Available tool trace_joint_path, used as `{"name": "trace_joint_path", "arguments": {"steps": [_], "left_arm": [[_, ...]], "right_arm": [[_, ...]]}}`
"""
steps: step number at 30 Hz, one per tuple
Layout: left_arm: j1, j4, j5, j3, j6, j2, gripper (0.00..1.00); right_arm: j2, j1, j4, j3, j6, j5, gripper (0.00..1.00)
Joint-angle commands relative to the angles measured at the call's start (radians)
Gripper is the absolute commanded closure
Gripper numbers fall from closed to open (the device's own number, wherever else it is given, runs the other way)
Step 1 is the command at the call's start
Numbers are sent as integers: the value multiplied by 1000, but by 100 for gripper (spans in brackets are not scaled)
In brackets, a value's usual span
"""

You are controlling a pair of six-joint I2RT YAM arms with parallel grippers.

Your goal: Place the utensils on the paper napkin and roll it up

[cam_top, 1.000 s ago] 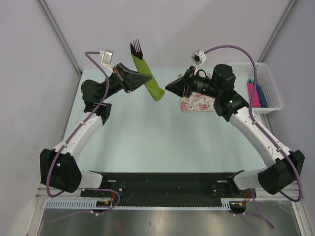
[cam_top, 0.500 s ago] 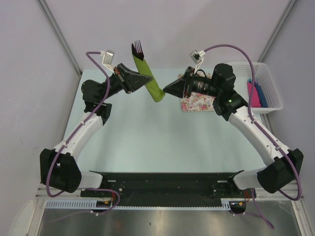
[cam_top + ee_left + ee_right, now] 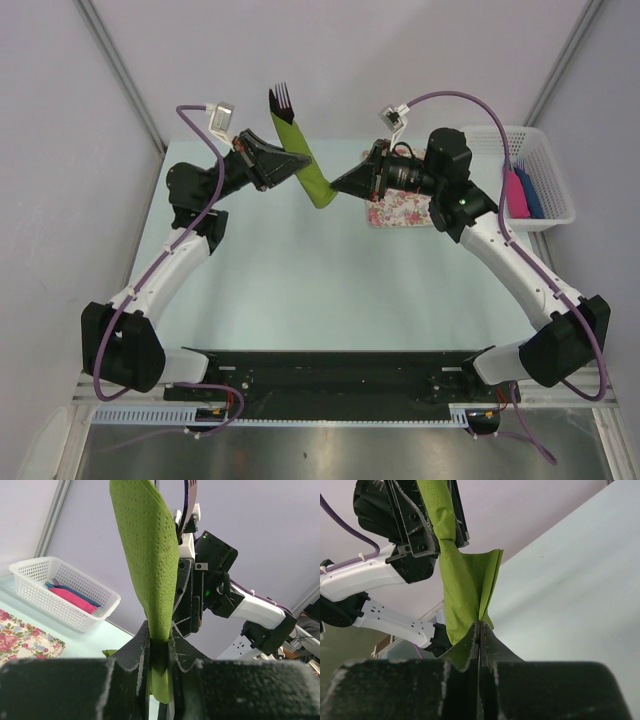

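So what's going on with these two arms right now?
The left hand holds the rolled green napkin tilted up off the table, with a dark fork poking out of its top end. The right hand is shut on a loose flap at the napkin's lower end, so both hands grip the roll in mid-air. The floral mat and the basket lie off to the right.

Paper napkin [image 3: 145, 555]: matt, dimpled paper. Basket [image 3: 60, 611]: white plastic lattice. Left tool [image 3: 159, 650]: grainy matt black plastic.
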Motion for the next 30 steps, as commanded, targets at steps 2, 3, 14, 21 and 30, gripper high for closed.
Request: {"name": "trace_joint_path", "arguments": {"steps": [2, 3, 14, 21, 30], "left_arm": [[-6, 61, -21, 50, 12, -18, 100], [-6, 64, -24, 53, 8, -18, 100], [-6, 79, -27, 104, -7, -12, 100], [-6, 63, -21, 77, 11, -17, 100], [-16, 52, -1, 40, 33, -18, 100]], "right_arm": [[-10, -16, 31, -3, 21, -29, 100], [-9, -17, 37, -11, 34, -34, 100], [53, -36, 368, -174, 375, -179, 100], [18, -95, 178, -131, 165, -202, 65], [31, -115, -17, 133, -101, -75, 6]]}}
